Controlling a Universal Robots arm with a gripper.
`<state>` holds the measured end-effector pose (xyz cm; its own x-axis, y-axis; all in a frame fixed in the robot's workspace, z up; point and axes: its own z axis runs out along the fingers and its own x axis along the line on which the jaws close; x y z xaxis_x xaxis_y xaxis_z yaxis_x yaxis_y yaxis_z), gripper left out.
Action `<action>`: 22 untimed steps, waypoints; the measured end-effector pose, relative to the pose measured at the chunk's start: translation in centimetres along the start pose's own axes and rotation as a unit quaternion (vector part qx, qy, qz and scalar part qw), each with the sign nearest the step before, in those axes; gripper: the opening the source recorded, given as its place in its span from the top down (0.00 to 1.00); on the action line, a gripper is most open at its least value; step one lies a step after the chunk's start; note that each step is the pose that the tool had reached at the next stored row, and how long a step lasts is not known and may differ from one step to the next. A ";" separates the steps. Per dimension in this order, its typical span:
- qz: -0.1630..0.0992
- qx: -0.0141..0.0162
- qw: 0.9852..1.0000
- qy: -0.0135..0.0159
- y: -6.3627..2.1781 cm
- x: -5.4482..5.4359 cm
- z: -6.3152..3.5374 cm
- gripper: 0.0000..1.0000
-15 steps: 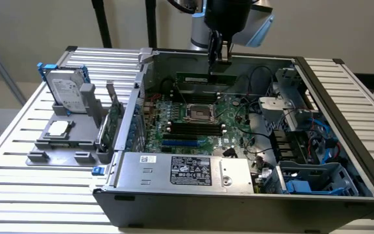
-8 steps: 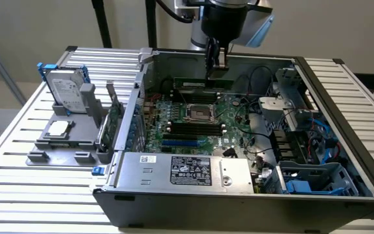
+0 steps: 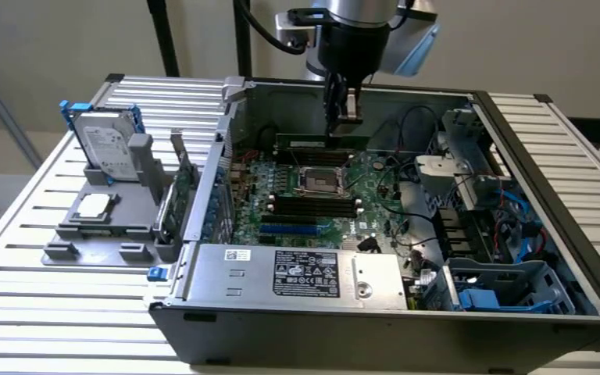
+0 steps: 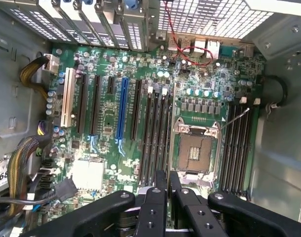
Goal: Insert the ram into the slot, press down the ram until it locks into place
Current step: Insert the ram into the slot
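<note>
Above the motherboard [image 3: 375,170], near-closed jaws pinch the ram [image 3: 319,143].

The arm [image 3: 362,11] ends in a round silver-grey wrist section, smooth and slightly shiny. Under it sits a black cylindrical housing [image 3: 348,48]. A small grey box [image 3: 294,22] is fixed on the exterior view's left of the wrist, and a thick black cable [image 3: 262,30] curves out from it. On the exterior view's right sits a pale blue-white angled block [image 3: 417,41]. The gripper [image 3: 346,119] is slim and dark, with brownish metal near its tips. In the wrist view its two fingers [image 4: 151,210] are narrow matt black bars, each dotted with small round holes. Broad black link arms [image 4: 86,215] flank them, each carrying a silver screw head [image 4: 122,195].
</note>
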<state>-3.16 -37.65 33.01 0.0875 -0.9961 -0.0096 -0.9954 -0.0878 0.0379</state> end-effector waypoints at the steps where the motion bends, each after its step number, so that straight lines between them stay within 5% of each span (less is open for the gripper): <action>1: -0.001 0.000 1.000 0.000 0.06 0.0 0.18 0.86; 22: -0.001 0.000 1.000 0.000 0.39 0.5 4.01 0.86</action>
<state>-3.65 -38.12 29.01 0.0889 -0.9960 -0.0096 -0.9953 -0.0892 0.0378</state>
